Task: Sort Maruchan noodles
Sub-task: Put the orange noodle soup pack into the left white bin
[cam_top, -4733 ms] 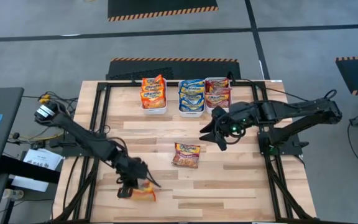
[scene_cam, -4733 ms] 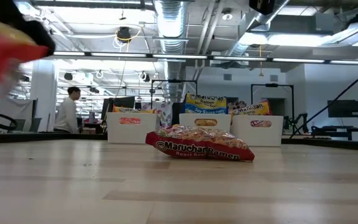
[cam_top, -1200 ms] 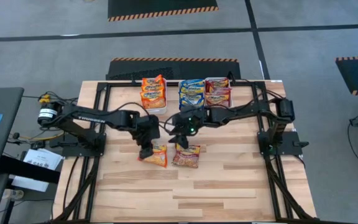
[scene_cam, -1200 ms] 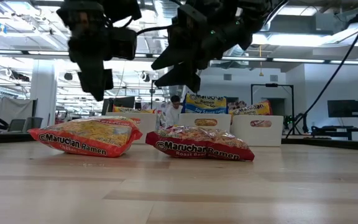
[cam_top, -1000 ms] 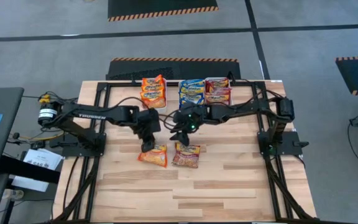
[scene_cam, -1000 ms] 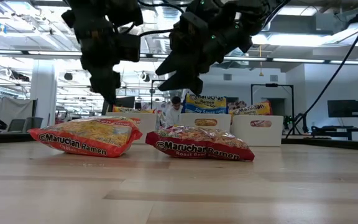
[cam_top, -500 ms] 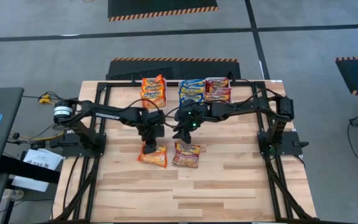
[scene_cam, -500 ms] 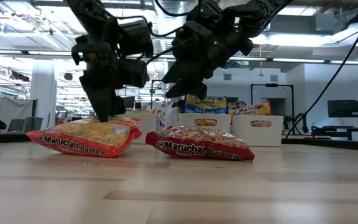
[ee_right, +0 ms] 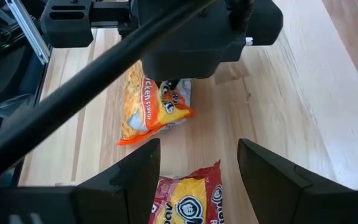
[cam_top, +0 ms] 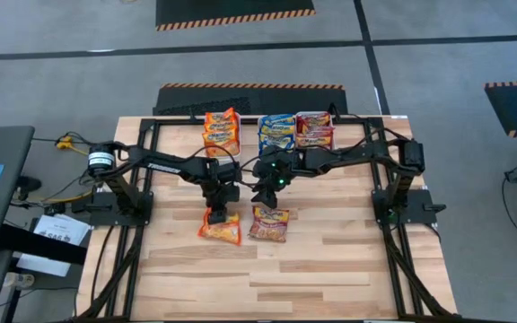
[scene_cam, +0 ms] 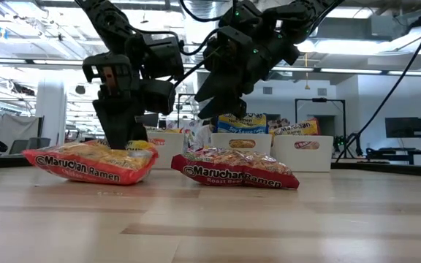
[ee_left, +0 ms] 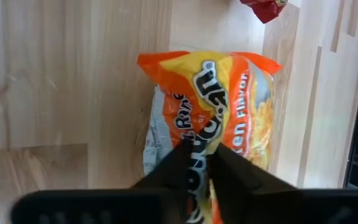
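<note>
An orange Maruchan packet (cam_top: 221,228) lies flat mid-table, also seen in the left wrist view (ee_left: 229,93) and the low view (scene_cam: 86,164). My left gripper (cam_top: 216,213) stands on its far end, shut on it. A dark red packet (cam_top: 269,224) lies flat just to the right of it (scene_cam: 236,174). My right gripper (cam_top: 263,192) hovers above the red packet's far end with its fingers wide open (ee_right: 197,171), touching nothing. More packets stand sorted in three white bins at the far edge. My left gripper pinches the orange packet at its far end (ee_left: 197,140) between the two fingers, coming from above and pointing down. The film bunches up between the fingertips (ee_left: 179,165). The packet's left end (scene_cam: 42,159) rests on the table, and the gripped end sits slightly raised.
Three white bins stand side by side at the far edge: orange packets (cam_top: 222,135), blue (cam_top: 277,136), dark red (cam_top: 314,131). Both arms reach in close together over the table's middle. Bare wood (cam_top: 330,278) stretches toward the near edge.
My left gripper has come down from above the orange packet onto its far end. The packet has shifted a little toward the table's left and now sits tilted under the fingers. My right gripper has stayed open over the red packet.
</note>
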### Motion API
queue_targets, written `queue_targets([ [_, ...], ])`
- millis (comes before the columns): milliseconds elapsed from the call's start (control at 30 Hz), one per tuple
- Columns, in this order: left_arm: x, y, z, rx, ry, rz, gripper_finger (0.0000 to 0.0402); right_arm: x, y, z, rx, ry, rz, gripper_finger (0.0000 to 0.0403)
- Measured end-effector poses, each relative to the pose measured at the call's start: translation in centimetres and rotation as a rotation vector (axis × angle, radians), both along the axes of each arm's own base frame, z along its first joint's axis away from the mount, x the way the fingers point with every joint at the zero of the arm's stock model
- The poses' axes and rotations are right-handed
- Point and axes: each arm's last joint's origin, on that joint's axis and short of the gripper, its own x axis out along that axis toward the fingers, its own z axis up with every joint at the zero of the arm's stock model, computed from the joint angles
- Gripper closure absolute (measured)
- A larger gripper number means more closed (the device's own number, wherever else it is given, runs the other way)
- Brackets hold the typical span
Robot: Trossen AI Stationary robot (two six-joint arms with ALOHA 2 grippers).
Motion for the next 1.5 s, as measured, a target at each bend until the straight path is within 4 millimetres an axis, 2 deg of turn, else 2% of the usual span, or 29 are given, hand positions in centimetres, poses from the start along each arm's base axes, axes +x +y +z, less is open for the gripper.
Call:
queue_targets([
  [100, 0.0, 0.0, 0.0, -0.006, -0.002, -0.003, 0.0392, 0.0, 0.0, 0.0, 0.000, 0.001, 0.000, 0.0163],
  [233, 0.0, -0.1, 0.1, -0.006, -0.003, -0.005, 0.0400, 0.0, 0.0, 0.0, 0.008, 0.003, -0.005, 0.0163],
  [367, -0.3, -0.1, 1.0, 0.006, -0.025, -0.002, 0.0401, 0.0, 0.0, 0.1, 0.016, 0.005, -0.013, 0.0163],
  [633, -2.0, -0.1, 5.4, 0.135, -0.135, 0.047, 0.0401, 0.0, -0.2, 0.1, 0.013, 0.004, -0.019, 0.0163],
  [933, -4.8, 0.4, 10.1, 0.403, -0.254, 0.183, 0.0401, -0.2, -1.6, 0.2, 0.010, -0.001, -0.059, 0.0169],
  [1233, -7.3, 4.0, 12.9, 0.706, -0.326, 0.364, 0.0401, -0.5, -3.3, 0.8, 0.006, -0.033, -0.095, 0.0182],
  [1500, -8.0, 7.9, 15.7, 0.928, -0.400, 0.440, 0.0401, -0.6, -4.4, 1.0, -0.009, -0.047, -0.100, 0.0182],
])
